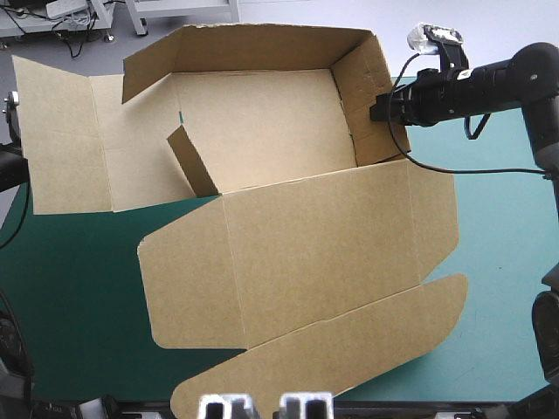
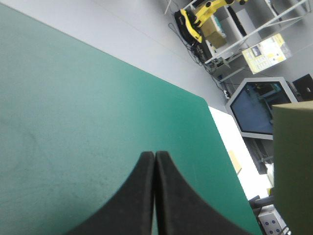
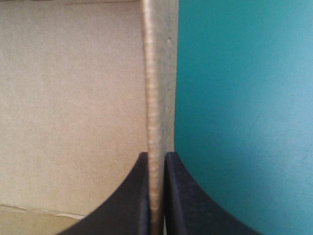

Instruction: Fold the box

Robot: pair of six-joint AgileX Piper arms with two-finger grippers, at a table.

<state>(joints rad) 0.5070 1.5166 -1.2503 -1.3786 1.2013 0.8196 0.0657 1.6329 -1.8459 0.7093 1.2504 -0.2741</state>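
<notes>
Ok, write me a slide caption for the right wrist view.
Right claw pinching the raised side wall of the brown box, teal-green table cover on its outer side.

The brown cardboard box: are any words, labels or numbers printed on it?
None. The brown cut-board box shows plain board in all views, with no print or label.
The teal-green table cover and the black-fingered right end effector, shut on the box's wall, carry no text either.

Teal-green table cover (image 1: 70,297), smooth, rounded corner
</notes>
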